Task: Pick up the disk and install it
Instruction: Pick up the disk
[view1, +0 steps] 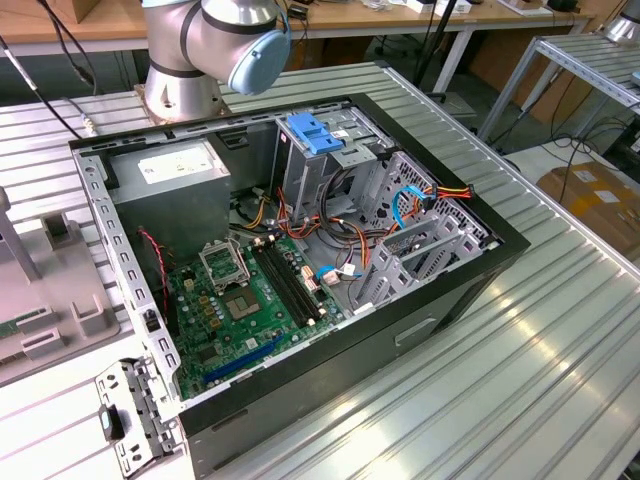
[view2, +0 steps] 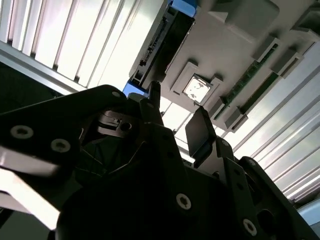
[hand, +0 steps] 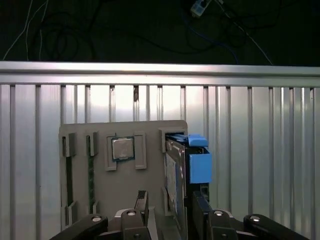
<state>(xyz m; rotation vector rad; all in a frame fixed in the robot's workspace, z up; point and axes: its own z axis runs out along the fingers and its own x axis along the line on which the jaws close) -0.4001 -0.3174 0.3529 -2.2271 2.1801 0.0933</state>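
The disk (hand: 174, 175) stands on edge in a slot of a grey holder plate (hand: 150, 135). It is silver metal with a blue plastic rail (hand: 198, 161) on its side. In the first wrist view my gripper (hand: 171, 204) is open and hangs over the disk, one finger (hand: 142, 199) on each side of its edge and apart from it. The second wrist view shows the same open gripper (view2: 176, 117), with the disk (view2: 159, 47) beyond the fingertips (view2: 199, 131). The open computer case (view1: 300, 250) lies on the table in the exterior view.
The holder plate also carries a processor chip (hand: 122, 148) and memory sticks (hand: 91, 180). Inside the case are a grey power supply (view1: 175, 170), a metal cage with a blue cap (view1: 315, 130), a green motherboard (view1: 240, 300) and loose cables (view1: 420, 195). The table (view1: 520, 380) is ribbed aluminium.
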